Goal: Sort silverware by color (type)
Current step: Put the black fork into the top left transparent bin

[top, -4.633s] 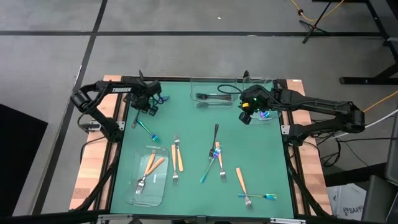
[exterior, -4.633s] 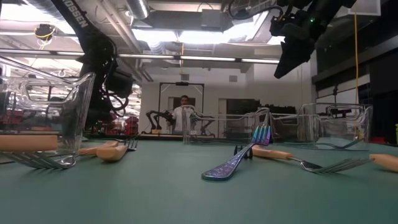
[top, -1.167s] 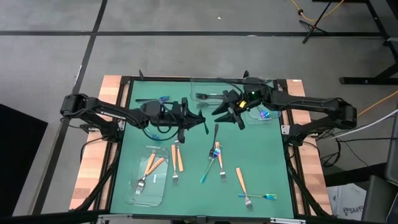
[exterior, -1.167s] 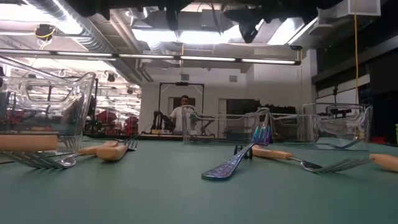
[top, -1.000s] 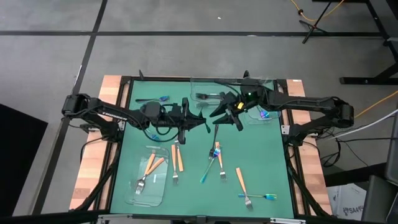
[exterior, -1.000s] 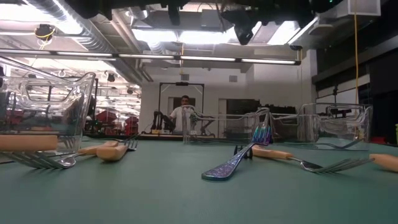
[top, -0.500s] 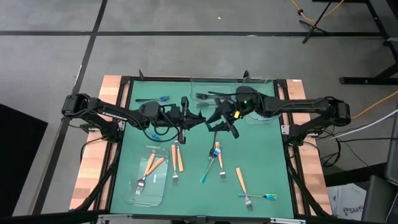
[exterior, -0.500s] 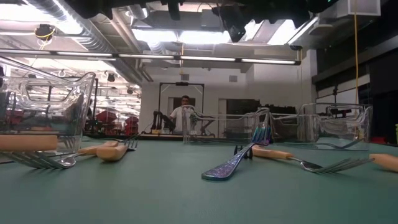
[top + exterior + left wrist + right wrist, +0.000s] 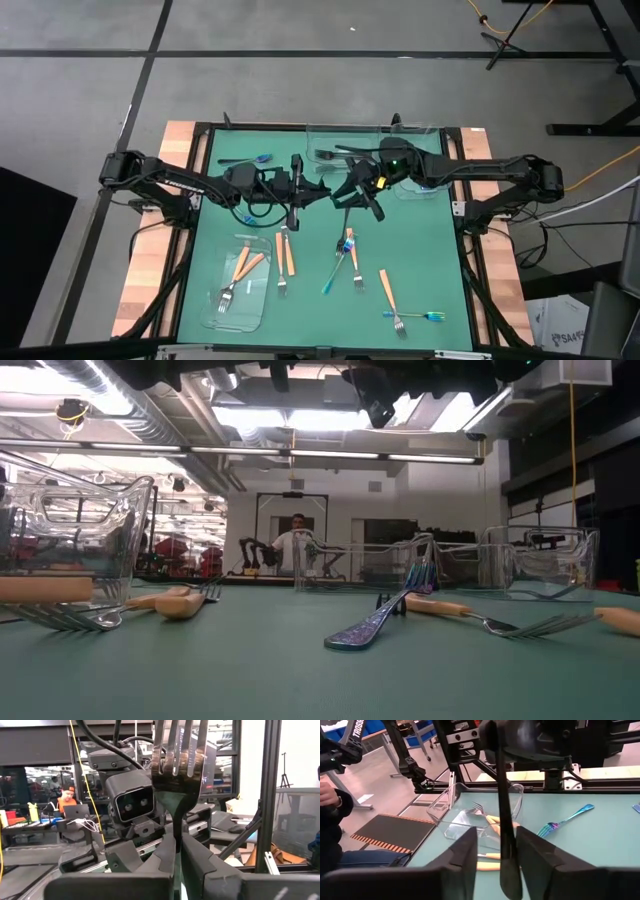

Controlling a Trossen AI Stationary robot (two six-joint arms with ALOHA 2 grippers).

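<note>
Mid-table, left gripper clamped tight on black fork held tines-up, right gripper at its 3 o'clock with fingers part-open either side of the handle, not visibly touching, looks like a handoff toward black tray at 12.

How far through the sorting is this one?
Partly done. Orange-handled forks lie in the near-left tray and black ones in the far tray. In hand: the left gripper grips a black fork, the right gripper with open fingers either side of it. Loose orange forks and teal forks on the mat remain.
</note>
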